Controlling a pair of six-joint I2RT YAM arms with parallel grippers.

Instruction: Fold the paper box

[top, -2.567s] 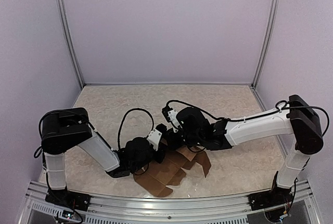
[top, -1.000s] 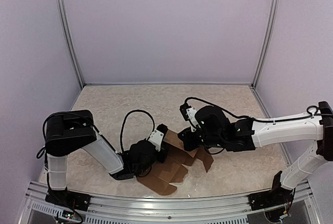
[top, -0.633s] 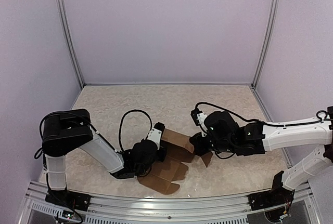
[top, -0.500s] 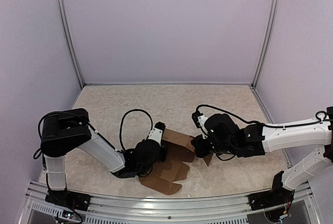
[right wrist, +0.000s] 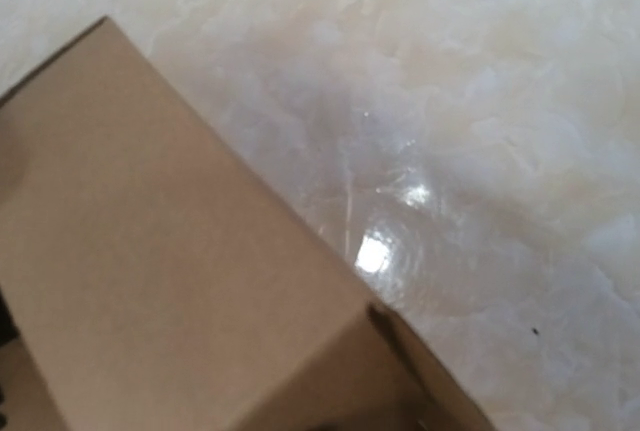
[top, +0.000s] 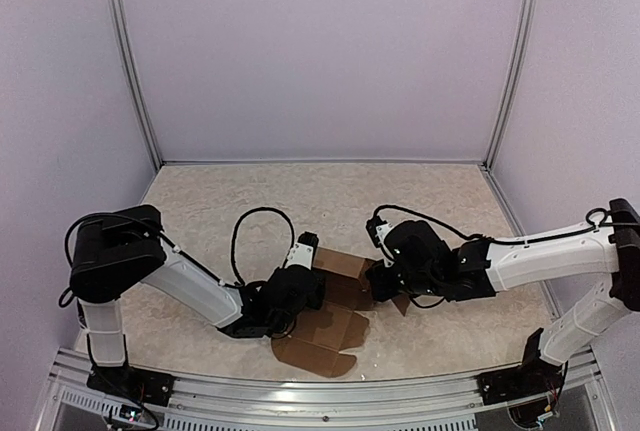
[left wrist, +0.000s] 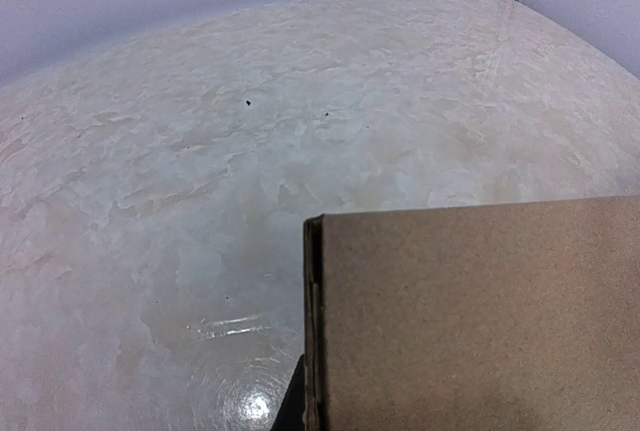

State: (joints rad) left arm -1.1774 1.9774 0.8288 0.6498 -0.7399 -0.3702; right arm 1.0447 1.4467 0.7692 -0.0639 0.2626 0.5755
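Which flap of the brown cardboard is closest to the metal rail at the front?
The flat flap at the paper box's near end, lying on the table close to the rail; the other panels sit farther back.

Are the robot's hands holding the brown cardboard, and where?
Cannot tell: fingers are hidden. The left gripper reaches the paper box at its left edge, the right gripper at its right edge.
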